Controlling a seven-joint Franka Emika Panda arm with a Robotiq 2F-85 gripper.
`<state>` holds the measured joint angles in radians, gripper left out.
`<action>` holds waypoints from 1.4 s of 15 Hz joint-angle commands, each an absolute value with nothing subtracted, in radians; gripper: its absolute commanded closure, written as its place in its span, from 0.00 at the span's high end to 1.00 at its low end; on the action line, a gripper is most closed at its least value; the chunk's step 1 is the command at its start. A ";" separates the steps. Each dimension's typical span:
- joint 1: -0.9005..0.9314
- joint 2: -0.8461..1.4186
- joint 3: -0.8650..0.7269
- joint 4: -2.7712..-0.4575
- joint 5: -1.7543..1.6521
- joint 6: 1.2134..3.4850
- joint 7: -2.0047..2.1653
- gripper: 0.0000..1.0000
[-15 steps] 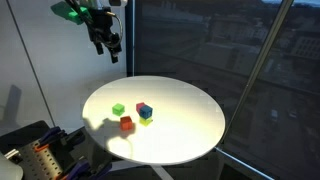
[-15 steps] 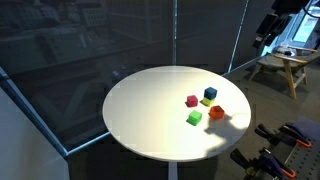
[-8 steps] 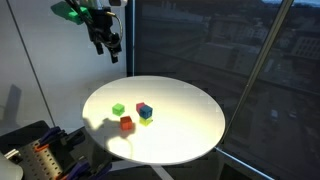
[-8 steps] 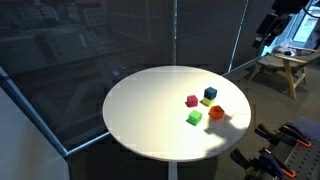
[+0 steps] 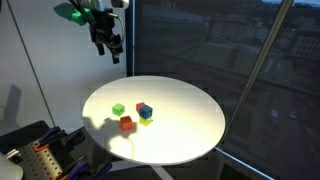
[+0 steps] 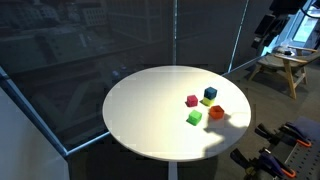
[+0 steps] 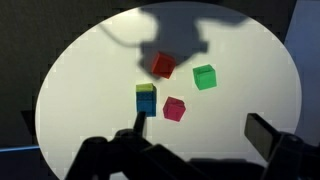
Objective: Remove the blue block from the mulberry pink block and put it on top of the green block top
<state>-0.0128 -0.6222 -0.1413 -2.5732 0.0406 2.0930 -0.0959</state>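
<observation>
The blue block (image 7: 146, 105) sits on top of a yellow cube (image 7: 146, 89), not on the mulberry pink block (image 7: 175, 109), which stands alone on the table just beside it. The green block (image 7: 204, 76) stands apart, next to an orange-red cube (image 7: 162, 65). Both exterior views show the blue block (image 5: 143, 108) (image 6: 210, 93), the green block (image 5: 118, 109) (image 6: 194, 118) and the pink block (image 6: 192, 100). My gripper (image 7: 200, 126) is open and empty. It hangs high above the table, off to one side of the blocks (image 5: 113, 50) (image 6: 264, 36).
The blocks stand on a round white table (image 5: 190, 130) (image 6: 140, 110) beside dark glass walls. Robot equipment sits low near the table (image 5: 35, 150) (image 6: 285, 140). A wooden armchair (image 6: 285, 68) stands behind the table.
</observation>
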 commanded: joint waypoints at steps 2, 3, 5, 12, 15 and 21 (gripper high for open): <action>-0.023 -0.528 -0.153 -2.473 0.057 2.054 -0.131 1.00; -0.020 -0.505 -0.151 -2.454 0.059 2.052 -0.129 1.00; -0.013 -0.448 -0.146 -2.409 0.063 2.044 -0.132 1.00; -0.020 -0.261 -0.131 -2.270 0.053 2.037 -0.135 1.00; -0.026 -0.189 -0.126 -2.217 0.053 2.035 -0.127 1.00; -0.034 -0.062 -0.124 -2.136 0.082 2.062 -0.129 1.00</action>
